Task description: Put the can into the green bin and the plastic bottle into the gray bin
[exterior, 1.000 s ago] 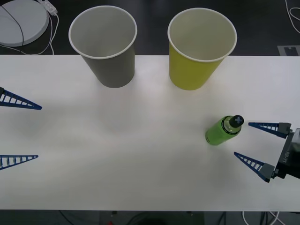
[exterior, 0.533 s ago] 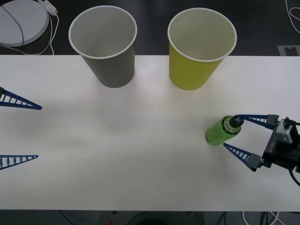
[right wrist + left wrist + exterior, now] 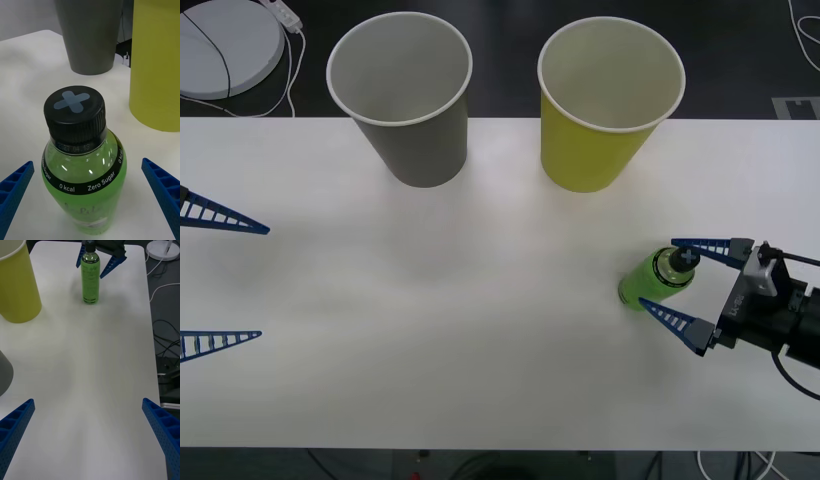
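Note:
The plastic bottle [image 3: 652, 281], bright green with a black cap, stands upright on the white table [image 3: 480, 330] at the right. My right gripper [image 3: 658, 274] is open, one finger on each side of the bottle's upper part, not touching it. The right wrist view has the bottle [image 3: 84, 165] between the fingertips [image 3: 17, 185]. At the table's far edge stand the gray bin [image 3: 405, 95] and, to its right, the green bin [image 3: 605, 100], both holding nothing. At the table's left edge my left gripper [image 3: 264, 282] hangs open and idle. The can is out of view.
A round white disc [image 3: 225, 45] with a cable lies beyond the table's far left corner. Cables [image 3: 165, 337] trail on the dark floor past the table's side. Bare tabletop stretches between the bottle and the bins.
My right gripper has moved left toward the bottle, and its open fingers now straddle the bottle. The bottle, both bins and the left arm have not moved.

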You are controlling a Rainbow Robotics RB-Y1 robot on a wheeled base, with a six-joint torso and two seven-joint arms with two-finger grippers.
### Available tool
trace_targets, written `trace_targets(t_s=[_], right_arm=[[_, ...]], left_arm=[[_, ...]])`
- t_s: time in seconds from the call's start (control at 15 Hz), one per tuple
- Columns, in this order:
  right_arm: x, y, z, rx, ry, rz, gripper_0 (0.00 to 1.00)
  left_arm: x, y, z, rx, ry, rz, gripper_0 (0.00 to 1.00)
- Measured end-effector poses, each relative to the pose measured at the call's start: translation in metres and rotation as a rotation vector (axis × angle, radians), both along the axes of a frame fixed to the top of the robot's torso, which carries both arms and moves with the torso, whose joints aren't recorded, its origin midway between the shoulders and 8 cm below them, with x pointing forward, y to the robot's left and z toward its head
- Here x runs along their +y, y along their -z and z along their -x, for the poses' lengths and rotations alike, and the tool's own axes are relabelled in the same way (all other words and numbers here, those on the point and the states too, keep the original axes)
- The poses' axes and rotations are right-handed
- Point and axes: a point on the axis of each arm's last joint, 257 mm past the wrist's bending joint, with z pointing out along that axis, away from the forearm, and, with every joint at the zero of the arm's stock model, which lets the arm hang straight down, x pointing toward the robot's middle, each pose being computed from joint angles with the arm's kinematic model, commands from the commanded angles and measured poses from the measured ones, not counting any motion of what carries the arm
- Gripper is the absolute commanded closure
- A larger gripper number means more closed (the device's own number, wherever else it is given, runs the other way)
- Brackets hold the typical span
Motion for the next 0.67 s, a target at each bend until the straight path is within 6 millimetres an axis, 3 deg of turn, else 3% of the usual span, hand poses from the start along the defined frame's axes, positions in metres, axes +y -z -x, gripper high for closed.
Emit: trace_targets(t_s=[0.67], right_arm=[[0.019, 0.004, -0.001, -0.011, -0.022, -0.006, 0.0]], left_arm=[[0.0, 0.0, 0.0, 0.0, 0.0, 0.0, 0.0]])
